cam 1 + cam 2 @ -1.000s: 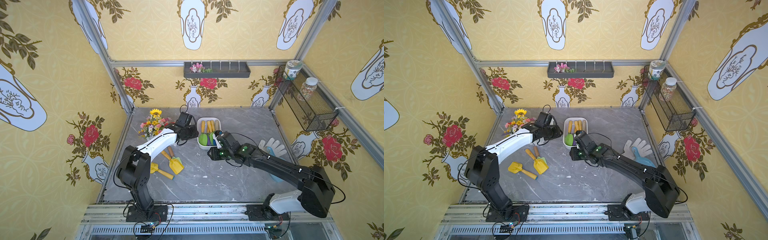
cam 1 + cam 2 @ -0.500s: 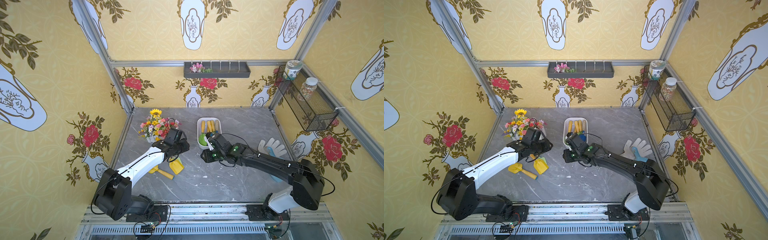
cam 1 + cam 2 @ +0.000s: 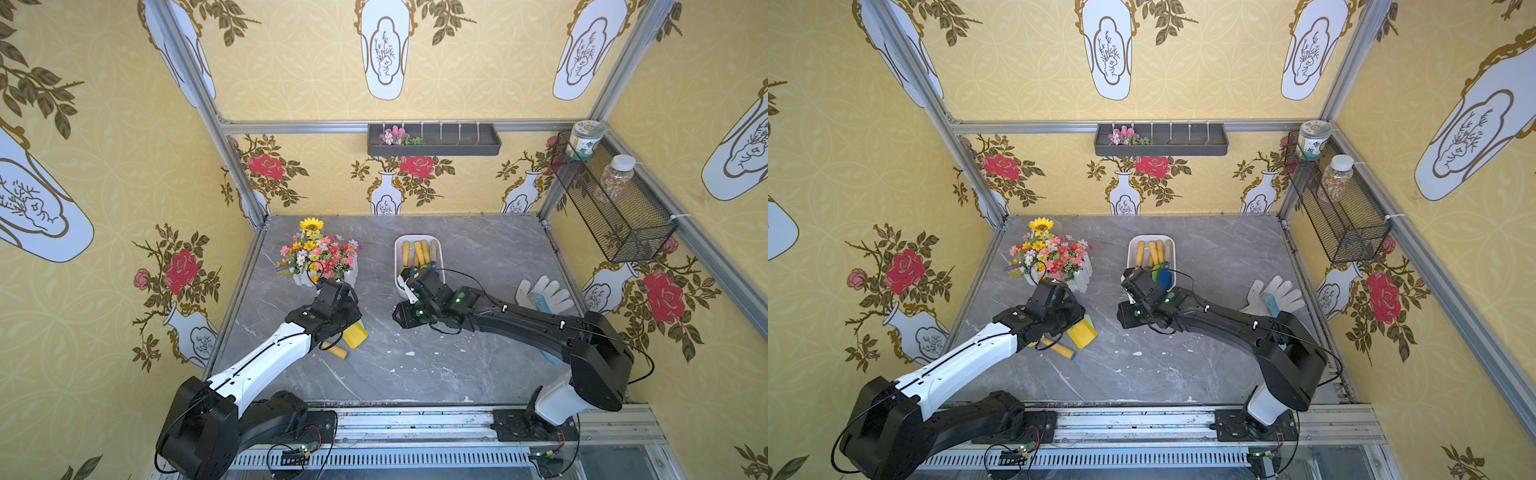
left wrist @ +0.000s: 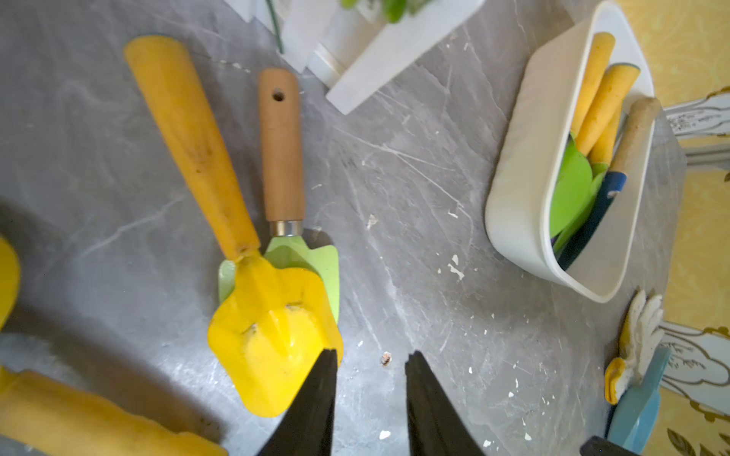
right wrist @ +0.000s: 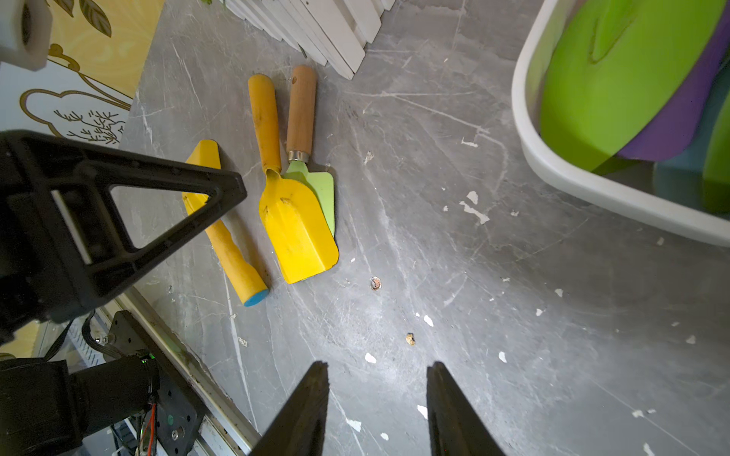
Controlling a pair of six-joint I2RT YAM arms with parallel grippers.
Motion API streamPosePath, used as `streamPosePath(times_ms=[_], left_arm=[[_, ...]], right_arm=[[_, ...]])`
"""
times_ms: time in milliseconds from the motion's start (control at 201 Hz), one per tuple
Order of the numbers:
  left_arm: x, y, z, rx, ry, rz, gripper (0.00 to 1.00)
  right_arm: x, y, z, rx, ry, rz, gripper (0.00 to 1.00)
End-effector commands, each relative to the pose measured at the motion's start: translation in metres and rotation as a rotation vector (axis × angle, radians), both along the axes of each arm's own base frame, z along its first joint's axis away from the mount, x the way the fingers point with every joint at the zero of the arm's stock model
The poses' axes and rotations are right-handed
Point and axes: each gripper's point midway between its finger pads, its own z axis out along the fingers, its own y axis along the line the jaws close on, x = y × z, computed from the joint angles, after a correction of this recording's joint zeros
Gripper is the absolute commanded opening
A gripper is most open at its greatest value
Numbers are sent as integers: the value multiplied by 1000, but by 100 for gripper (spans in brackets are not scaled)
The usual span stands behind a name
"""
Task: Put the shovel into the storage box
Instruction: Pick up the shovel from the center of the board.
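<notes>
While the shovel [image 3: 355, 334] lies half hidden, left pincer [image 4: 371, 352] gapes empty, right pincer [image 5: 379, 364] too.

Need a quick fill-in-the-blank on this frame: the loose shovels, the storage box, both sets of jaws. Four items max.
1. The yellow-bladed shovel lies partly on top of the wooden-handled shovel, whose blade is ___.
2. The other yellow shovel on the table has a ___ cap at its handle end.
3. The storage box holds several shovels and is ___ in colour.
4. The left gripper and right gripper each have their jaws apart, gripping ___.

Missing words: green; blue; white; nothing.
</notes>
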Motion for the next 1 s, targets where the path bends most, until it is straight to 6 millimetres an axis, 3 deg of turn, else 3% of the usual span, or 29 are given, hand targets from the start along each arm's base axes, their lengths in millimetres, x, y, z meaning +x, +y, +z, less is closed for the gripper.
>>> streamPosePath(times_ms=[0, 204, 991], left_arm=[[-4, 20, -10, 26, 23, 97, 34], [0, 43, -24, 8, 46, 175, 34], [33, 51, -58, 35, 95, 193, 34]], right_arm=[[3, 7, 5, 27, -18, 7, 45], [3, 7, 3, 26, -18, 8, 45], [2, -8, -7, -4, -14, -26, 45]])
